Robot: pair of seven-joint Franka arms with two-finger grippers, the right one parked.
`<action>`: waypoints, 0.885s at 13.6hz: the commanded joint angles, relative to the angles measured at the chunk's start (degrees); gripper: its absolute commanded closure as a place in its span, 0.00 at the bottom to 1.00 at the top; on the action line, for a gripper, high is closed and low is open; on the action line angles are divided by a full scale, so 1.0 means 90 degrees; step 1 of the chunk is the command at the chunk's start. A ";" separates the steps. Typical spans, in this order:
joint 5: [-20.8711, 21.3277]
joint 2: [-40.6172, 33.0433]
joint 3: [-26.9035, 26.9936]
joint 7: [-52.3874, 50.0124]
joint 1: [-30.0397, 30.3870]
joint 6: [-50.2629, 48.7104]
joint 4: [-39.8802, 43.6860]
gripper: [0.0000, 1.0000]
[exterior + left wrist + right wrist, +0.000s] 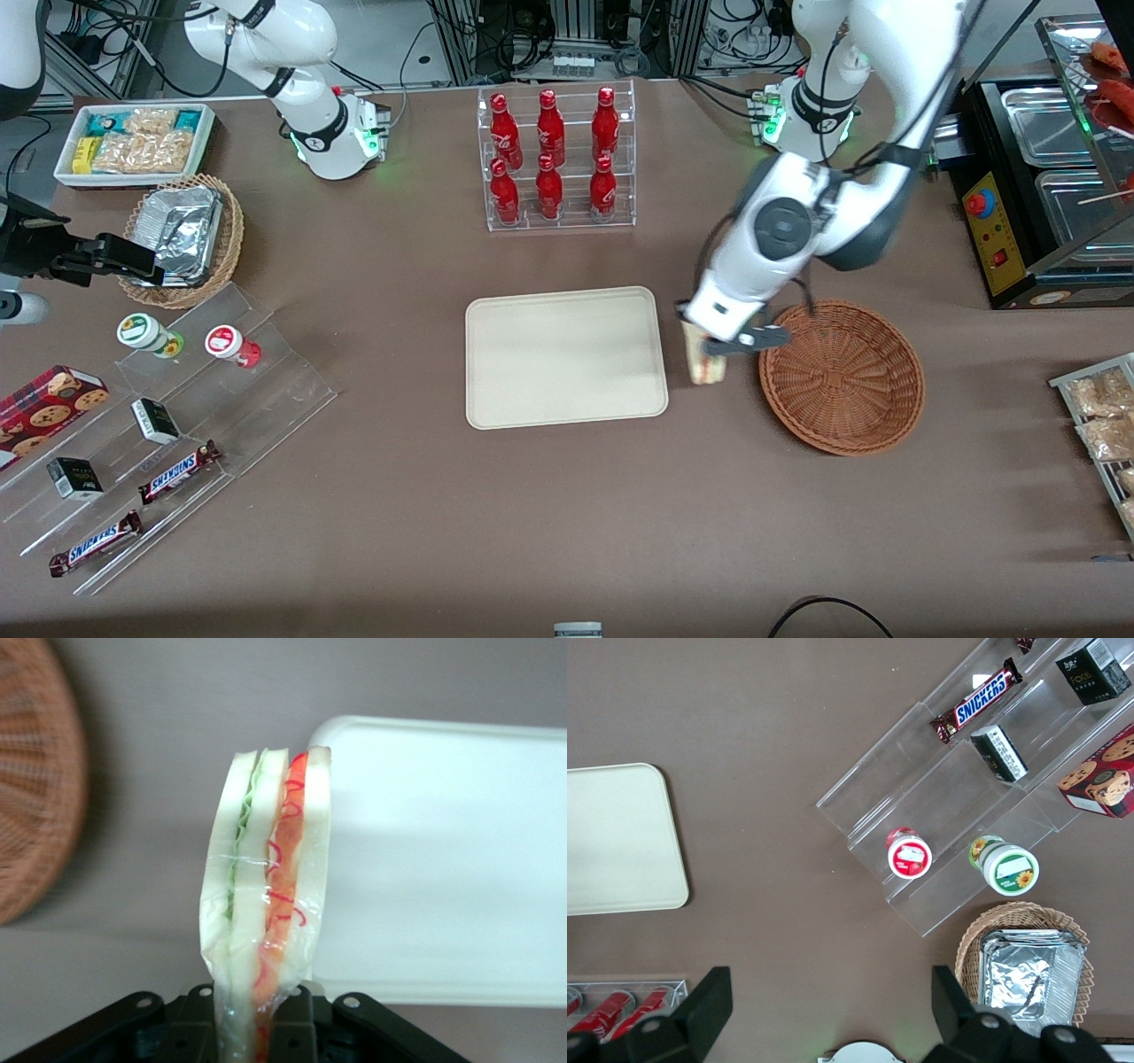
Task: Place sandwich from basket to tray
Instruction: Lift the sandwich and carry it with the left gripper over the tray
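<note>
The gripper point(719, 347) holds the sandwich point(706, 361) tight between its two fingers. The landmark is the tray point(567, 356), a flat cream tray with round corners lying on the brown table point(567, 532). The sandwich hangs in the air just beside the tray's short edge, on the side toward the working arm's end of the table, between the tray and the basket point(842, 377). It does not touch the tray. In the left wrist view the sandwich point(266, 912) stands with its cut edge showing: white bread, a green layer, and red and orange layers, all in clear wrap. The gripper's black fingers point(199, 1028) pinch its lower end. The round reddish-brown basket lies near the tray, on the same side as the sandwich, and nothing is in it. A clear rack of red soda bottles point(556, 158) stands farther from the front camera than the tray. Snickers bars point(177, 472) lie on clear steps well away from the tray, toward the parked arm's end of the table.
</note>
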 commanded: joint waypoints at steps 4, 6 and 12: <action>0.0955 0.1585 0.0068 -0.1458 -0.1447 -0.0174 0.1775 1.00; 0.1270 0.2317 0.0068 -0.2104 -0.1866 -0.0591 0.2711 1.00; 0.1535 0.3637 0.0215 -0.2517 -0.2347 -0.1228 0.4521 1.00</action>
